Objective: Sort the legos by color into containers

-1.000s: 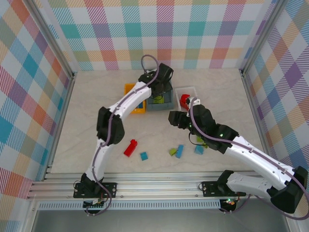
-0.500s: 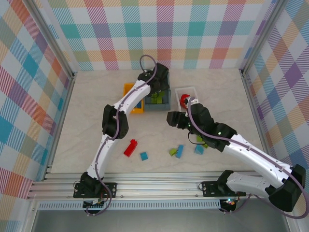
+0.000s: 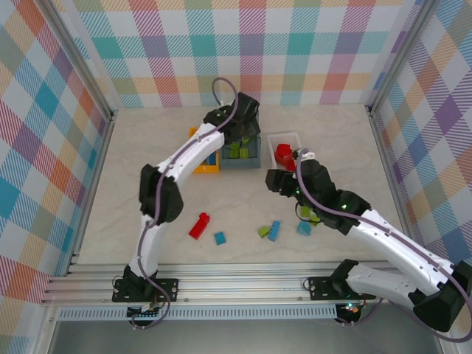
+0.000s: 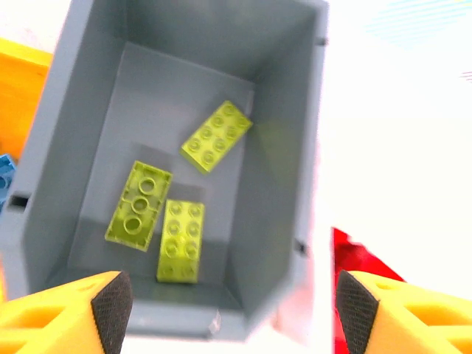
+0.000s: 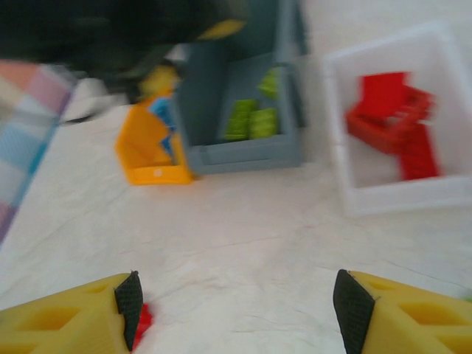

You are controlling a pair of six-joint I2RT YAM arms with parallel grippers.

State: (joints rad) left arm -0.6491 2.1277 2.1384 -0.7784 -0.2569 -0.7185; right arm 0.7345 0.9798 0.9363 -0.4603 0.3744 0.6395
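Currently left hand [image 4: 232, 310] hangs spread wide and empty over the grey bin [image 4: 284, 192], with three lime bricks [image 4: 216, 136] lying inside. Likewise right hand [image 5: 234, 310] is spread and empty above the surface [image 5: 243, 236]. Ahead of it, red bricks [image 5: 394, 122] sit in the white bin [image 5: 383, 198].

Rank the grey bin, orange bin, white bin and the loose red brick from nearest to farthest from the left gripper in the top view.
1. Grey bin: directly under the left gripper.
2. Orange bin, on the grey bin's left, and white bin, on its right: too close to call.
3. Loose red brick: on the open table, toward the arm bases.
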